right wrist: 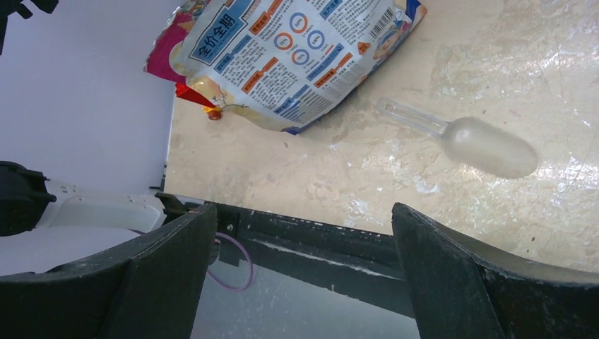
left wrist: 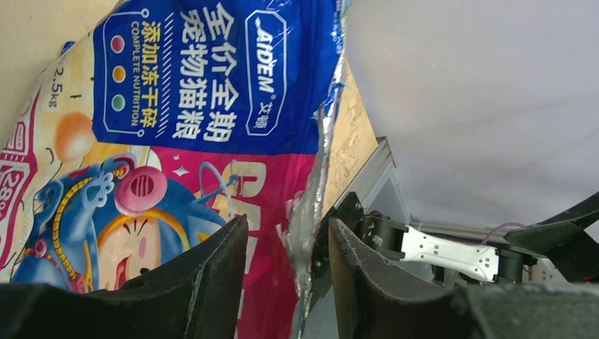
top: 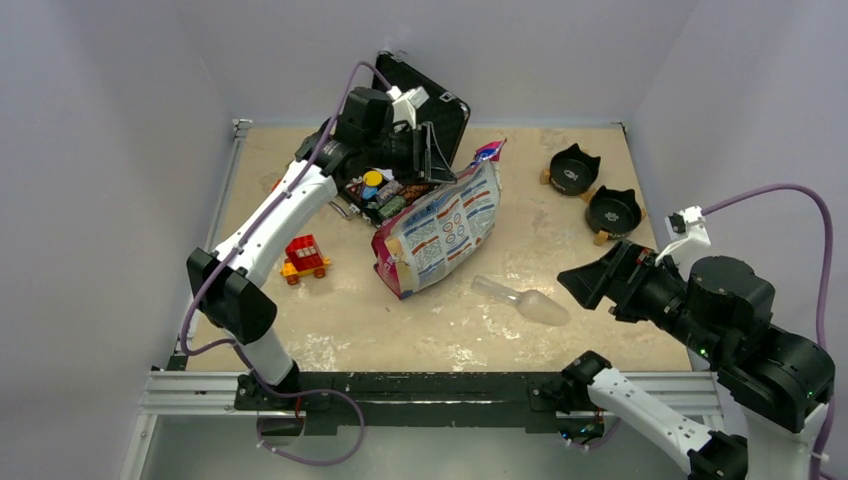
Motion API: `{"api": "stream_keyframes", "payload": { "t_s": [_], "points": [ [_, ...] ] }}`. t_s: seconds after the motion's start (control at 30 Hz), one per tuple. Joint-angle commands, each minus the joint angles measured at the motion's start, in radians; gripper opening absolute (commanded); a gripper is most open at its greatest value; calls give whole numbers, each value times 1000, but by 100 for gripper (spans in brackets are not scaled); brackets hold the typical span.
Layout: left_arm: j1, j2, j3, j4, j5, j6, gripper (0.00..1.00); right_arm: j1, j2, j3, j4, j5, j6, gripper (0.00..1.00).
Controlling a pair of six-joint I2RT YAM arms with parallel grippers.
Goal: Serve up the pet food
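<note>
Mid-table, slightly left of centre: a glossy pink-edged pet-food bag (top: 445, 225), printed white and blue, standing on its bottom with its top edge up at the left claw. Kibble itself out of sight in every view. Straddles the bag's crinkled silver top edge with the left claw (top: 432, 160), one dark finger (left wrist: 212, 275) on each side of the foil, jaws about half closed; cannot tell whether the pads truly pinch it or merely bracket it. Holds the right claw (top: 570, 283) spread wide and empty over the near right part of the beige table (top: 350, 320), fingertips pointing left at a clear plastic scoop (top: 522, 300) lying flat just near-right of the bag, touching neither bag nor claw. At far right, a black cat-eared bowl (top: 574, 170) with its twin (top: 612, 212) just near-right of it, both well apart from the bag. Right behind the bag's far-left corner, an open black case (top: 440, 105) of colourful chips (top: 380, 190). Left of the bag, apart from it, a red toy brick block (top: 303, 252) on a yellow wheeled base.
</note>
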Motion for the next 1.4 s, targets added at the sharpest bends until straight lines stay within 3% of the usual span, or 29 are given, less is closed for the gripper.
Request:
{"api": "stream_keyframes", "payload": {
  "t_s": [0.0, 0.13, 0.17, 0.3, 0.37, 0.4, 0.63, 0.77, 0.97, 1.0, 1.17, 1.37],
  "points": [
    [-12, 7, -10, -11, -4, 66, 51, -4, -2, -33, 39, -16, 45, 98],
    [-36, 21, -7, -40, -30, 94, 51, -4, -4, -96, 74, -53, 52, 98],
    [-42, 16, -7, -54, -52, 105, 47, -4, 2, -111, 89, -64, 52, 98],
    [-50, -18, -6, -121, -141, 139, 21, -4, 68, -145, 147, -129, 31, 97],
    [-51, -42, -12, -157, -181, 143, 3, -5, 112, -163, 187, -187, 15, 97],
    [-51, -53, -17, -167, -188, 139, 0, -4, 131, -176, 216, -211, 11, 97],
    [-50, -239, -189, -187, -311, 18, 0, -5, 289, -264, 512, -363, 14, 97],
    [-50, -383, -269, -201, -365, -55, 0, -10, 460, -203, 525, -341, 34, 94],
    [-52, -467, -269, -248, -337, -151, 0, -14, 722, -94, 548, -412, -49, 62],
    [-54, -481, -268, -253, -336, -159, 0, -13, 756, -79, 561, -424, -78, 60],
    [-66, -521, -295, -267, -279, -216, 0, 3, 875, -3, 625, -509, -106, 61],
    [-148, -508, -355, -164, -248, -309, 0, 35, 961, 113, 709, -607, -119, 63]
  ]
}}
